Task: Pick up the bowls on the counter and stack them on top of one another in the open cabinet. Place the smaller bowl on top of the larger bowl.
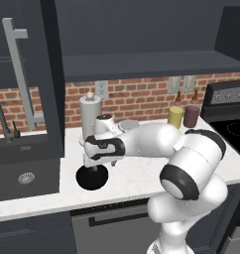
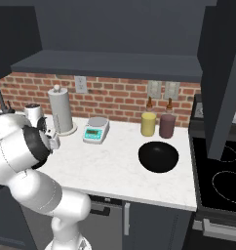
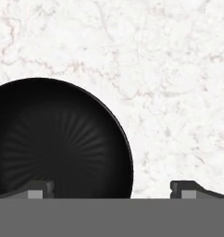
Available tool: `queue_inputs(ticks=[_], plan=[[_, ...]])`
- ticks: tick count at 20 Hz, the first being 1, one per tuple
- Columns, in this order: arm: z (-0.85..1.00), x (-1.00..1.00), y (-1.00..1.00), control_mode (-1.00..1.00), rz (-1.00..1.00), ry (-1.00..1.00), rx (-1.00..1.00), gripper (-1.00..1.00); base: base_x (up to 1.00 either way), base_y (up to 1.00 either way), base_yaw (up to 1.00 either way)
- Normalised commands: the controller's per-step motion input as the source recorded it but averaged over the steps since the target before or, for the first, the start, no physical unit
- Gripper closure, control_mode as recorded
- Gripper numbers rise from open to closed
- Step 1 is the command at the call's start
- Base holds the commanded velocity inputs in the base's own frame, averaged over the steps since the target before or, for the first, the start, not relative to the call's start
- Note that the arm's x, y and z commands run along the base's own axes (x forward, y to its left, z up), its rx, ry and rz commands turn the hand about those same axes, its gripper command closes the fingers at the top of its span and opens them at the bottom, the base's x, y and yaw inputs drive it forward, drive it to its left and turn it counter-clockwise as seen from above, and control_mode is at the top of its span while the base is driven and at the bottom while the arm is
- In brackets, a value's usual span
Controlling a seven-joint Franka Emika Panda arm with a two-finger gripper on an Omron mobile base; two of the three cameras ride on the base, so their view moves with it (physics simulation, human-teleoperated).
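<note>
End effector (image 3: 112,189) spread wide, straddling the rim of black bowl (image 3: 56,141), bowl upright, mouth up, on white counter (image 3: 169,69)

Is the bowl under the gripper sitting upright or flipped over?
Upright. The hand view looks down into the bowl, its ribbed black inside facing up, flat on the counter.

Soft even light, coarse rendering

Arm (image 1: 191,163): glossy white rounded segments, black bands at joints. Gripper (image 1: 94,166): white hand body, black wrist, small dark finger tips (image 3: 42,187).
</note>
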Motion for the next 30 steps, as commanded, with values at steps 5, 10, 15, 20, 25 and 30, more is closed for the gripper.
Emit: queue_inputs(ticks=[5, 10, 15, 20, 25, 30], plan=[[-0.46, 0.02, 0.00, -1.00, 0.00, 0.00, 0.00, -1.00, 0.00, 0.00, 0.00], [-0.34, 0.02, 0.00, -1.00, 0.00, 0.00, 0.00, -1.00, 0.00, 0.00, 0.00], [-0.12, 0.00, 0.00, -1.00, 0.00, 0.00, 0.00, -1.00, 0.00, 0.00, 0.00], [-0.13, 0.00, 0.00, -1.00, 0.00, 0.00, 0.00, -1.00, 0.00, 0.00, 0.00], [-0.10, 0.00, 0.00, -1.00, 0.00, 0.00, 0.00, -1.00, 0.00, 0.00, 0.00], [0.00, 0.00, 0.00, -1.00, 0.00, 0.00, 0.00, -1.00, 0.00, 0.00, 0.00]])
